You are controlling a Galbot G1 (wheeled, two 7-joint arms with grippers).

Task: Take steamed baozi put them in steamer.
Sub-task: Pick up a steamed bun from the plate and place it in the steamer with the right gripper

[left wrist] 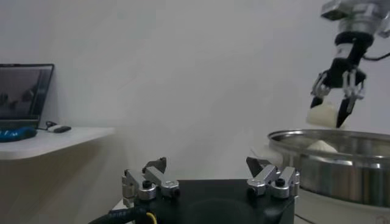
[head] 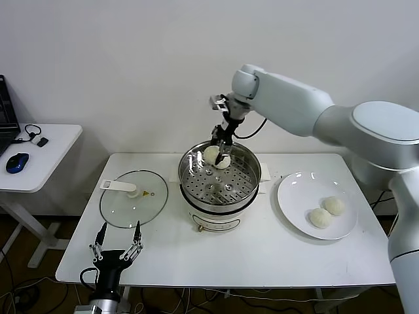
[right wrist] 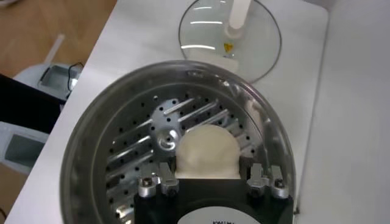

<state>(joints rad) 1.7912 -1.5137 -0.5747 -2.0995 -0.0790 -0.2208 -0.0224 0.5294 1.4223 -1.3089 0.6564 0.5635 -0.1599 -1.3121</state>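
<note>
Nearest you, at the desk's six-o'clock edge, your left pincer idles upright with fingers apart. Beyond it, your right pincer reaches down, clamped on a smooth domed baozi, over the twelve-o'clock rim of the shiny perforated steel steamer. Another baozi lies inside; two more buns rest on the white plate at three o'clock.

Right claw clamped, left claw open

Right end effector grips a baozi above the steamer.
</note>
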